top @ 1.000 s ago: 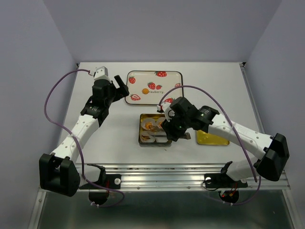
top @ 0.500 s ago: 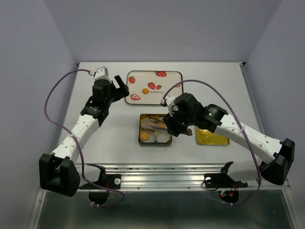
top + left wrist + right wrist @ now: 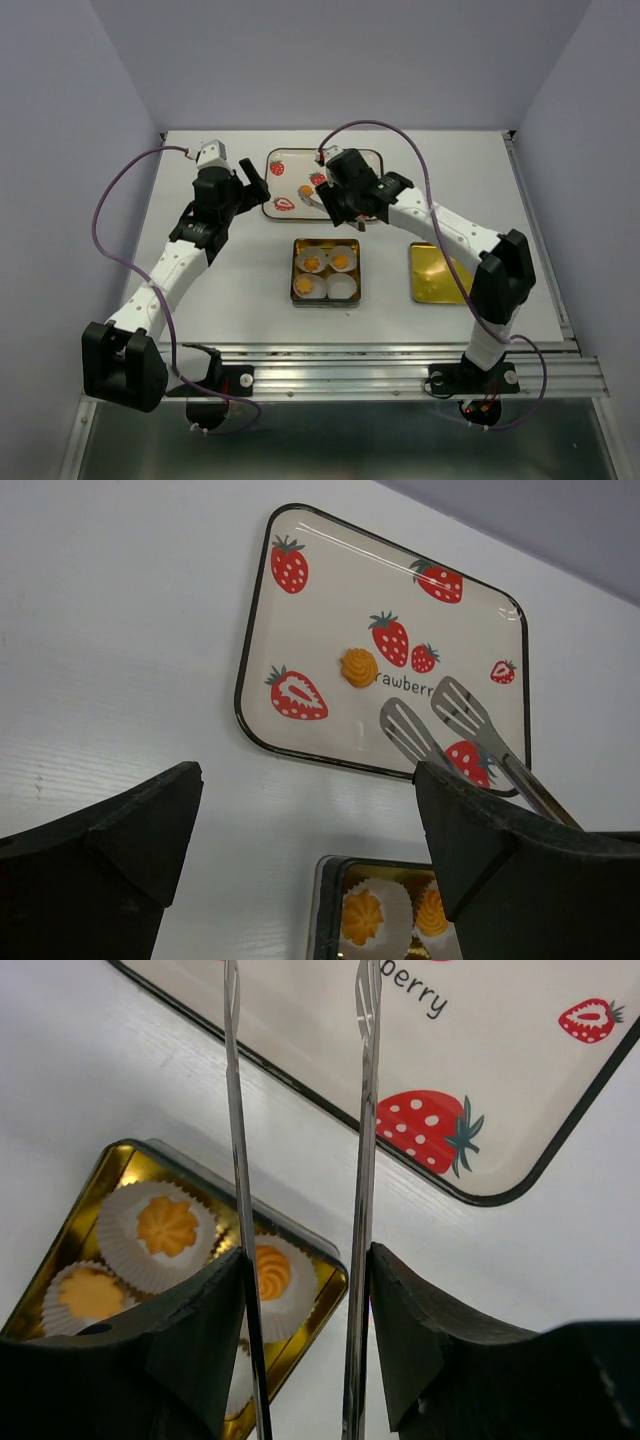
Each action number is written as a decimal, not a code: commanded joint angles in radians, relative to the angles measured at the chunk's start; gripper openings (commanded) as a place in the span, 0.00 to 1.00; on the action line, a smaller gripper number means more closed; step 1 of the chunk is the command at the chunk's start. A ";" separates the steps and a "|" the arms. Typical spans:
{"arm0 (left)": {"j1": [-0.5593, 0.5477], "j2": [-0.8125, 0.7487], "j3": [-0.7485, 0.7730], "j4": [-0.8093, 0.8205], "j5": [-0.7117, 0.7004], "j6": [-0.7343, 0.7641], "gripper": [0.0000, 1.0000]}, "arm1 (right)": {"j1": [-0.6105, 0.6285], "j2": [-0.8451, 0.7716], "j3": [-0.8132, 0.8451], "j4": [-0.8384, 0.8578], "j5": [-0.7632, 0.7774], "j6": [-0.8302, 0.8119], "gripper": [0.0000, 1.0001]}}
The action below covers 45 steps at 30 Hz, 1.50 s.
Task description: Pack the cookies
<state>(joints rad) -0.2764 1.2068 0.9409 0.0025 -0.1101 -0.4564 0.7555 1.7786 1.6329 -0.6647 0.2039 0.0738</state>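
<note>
One cookie (image 3: 305, 190) (image 3: 358, 667) lies on the strawberry tray (image 3: 355, 160) (image 3: 330, 590). Three more cookies (image 3: 312, 262) (image 3: 167, 1225) sit in white paper cups inside the square gold tin (image 3: 296, 272) (image 3: 120, 1160); the fourth cup (image 3: 343, 287) holds nothing. My right gripper (image 3: 345, 205) (image 3: 305, 1260) is shut on metal tongs (image 3: 440, 715) (image 3: 366, 1110). The tong blades stand apart with nothing between them, hanging over the tray just right of the loose cookie. To the left of the tray my left gripper (image 3: 255, 185) (image 3: 305, 780) hovers open, holding nothing.
The tin's gold lid (image 3: 440, 275) lies flat on the table to the right of the tin. The tray sits at the back of the white table (image 3: 230, 290), the tin in front of it. Purple cables loop above both arms.
My right arm has swung the tongs up out of the tin and back over the strawberry tray. The tin now shows three cookies in its cups. The left arm has stayed still.
</note>
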 commanded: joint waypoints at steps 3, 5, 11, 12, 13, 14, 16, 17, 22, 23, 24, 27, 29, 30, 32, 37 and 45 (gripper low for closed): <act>-0.006 -0.026 0.026 0.007 -0.039 0.010 0.99 | -0.010 0.123 0.149 0.045 0.058 -0.046 0.57; -0.007 -0.024 0.026 0.005 -0.042 0.010 0.99 | -0.019 0.153 0.177 0.045 0.061 -0.049 0.57; -0.007 -0.020 0.025 0.004 -0.043 0.010 0.99 | -0.028 0.237 0.218 0.045 0.040 -0.062 0.57; -0.007 -0.018 0.025 0.004 -0.043 0.010 0.99 | -0.028 0.257 0.225 0.045 0.040 -0.062 0.58; -0.006 -0.018 0.025 0.002 -0.043 0.009 0.99 | -0.028 0.265 0.232 0.045 0.046 -0.062 0.58; -0.007 -0.018 0.025 0.002 -0.043 0.009 0.99 | -0.028 0.275 0.245 0.045 0.043 -0.092 0.58; -0.007 -0.018 0.025 0.002 -0.046 0.009 0.99 | -0.028 0.295 0.257 0.045 0.045 -0.091 0.58; -0.007 -0.019 0.025 0.002 -0.048 0.009 0.99 | -0.028 0.301 0.269 0.043 0.039 -0.089 0.58; -0.007 -0.023 0.025 -0.001 -0.053 0.009 0.99 | -0.028 0.332 0.294 0.043 0.037 -0.088 0.58; -0.007 -0.024 0.025 -0.001 -0.053 0.010 0.99 | -0.028 0.343 0.298 0.043 0.035 -0.088 0.58; -0.006 -0.027 0.025 0.001 -0.056 0.010 0.99 | -0.028 0.347 0.307 0.040 0.037 -0.085 0.58; -0.007 -0.030 0.025 0.001 -0.060 0.007 0.99 | -0.028 0.366 0.323 0.024 0.045 -0.080 0.57; -0.007 -0.030 0.029 -0.001 -0.069 0.001 0.99 | -0.028 0.367 0.328 0.020 0.039 -0.078 0.57; -0.006 -0.033 0.027 0.001 -0.072 0.001 0.99 | -0.028 0.367 0.328 0.019 0.037 -0.075 0.57; -0.006 -0.035 0.027 -0.001 -0.072 0.002 0.99 | -0.028 0.372 0.331 0.019 0.051 -0.075 0.57; -0.007 -0.035 0.024 -0.001 -0.079 0.002 0.99 | -0.038 0.401 0.352 0.002 0.063 -0.043 0.57; -0.006 -0.035 0.024 -0.024 -0.085 0.001 0.99 | -0.038 0.401 0.360 -0.026 0.069 -0.019 0.48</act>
<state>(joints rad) -0.2764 1.2068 0.9409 -0.0273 -0.1741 -0.4568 0.7250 2.1887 1.9423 -0.6868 0.2520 0.0319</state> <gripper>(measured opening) 0.987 0.507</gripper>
